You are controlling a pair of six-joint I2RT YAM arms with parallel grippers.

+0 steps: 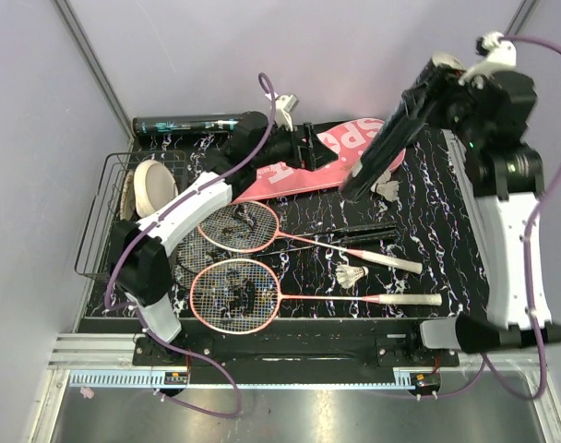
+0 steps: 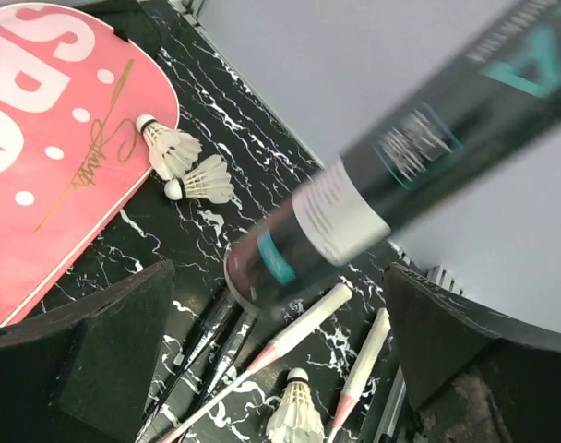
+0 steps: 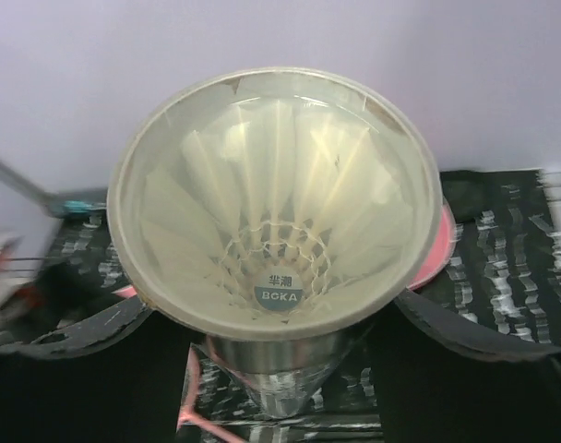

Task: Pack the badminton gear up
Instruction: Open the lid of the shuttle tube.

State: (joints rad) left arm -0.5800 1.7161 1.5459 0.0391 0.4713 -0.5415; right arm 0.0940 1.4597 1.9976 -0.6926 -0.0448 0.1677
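My right gripper [image 1: 419, 100] is shut on a dark tube [image 1: 377, 152], which hangs tilted over the pink "SPORT" case [image 1: 304, 171]. In the right wrist view its fingers [image 3: 488, 337] flank the tube [image 3: 124, 217], and a white shuttlecock [image 3: 276, 198] sits inside it. My left gripper [image 1: 308, 148] stands open above the case [image 2: 50, 157]. The tube's lower end [image 2: 267, 263] shows blurred beyond that gripper's fingers [image 2: 114, 341], touching neither. Two pink-framed rackets [image 1: 236, 226] [image 1: 234, 295] lie on the table. Loose shuttlecocks [image 1: 352, 275] [image 1: 387, 189] lie near the handles.
A black wire basket [image 1: 101, 231] at the left holds a cream disc [image 1: 151, 185]. A second dark tube [image 1: 188, 123] lies along the back edge. Black rackets lie beside the pink rackets' shafts. Grey walls close in on three sides.
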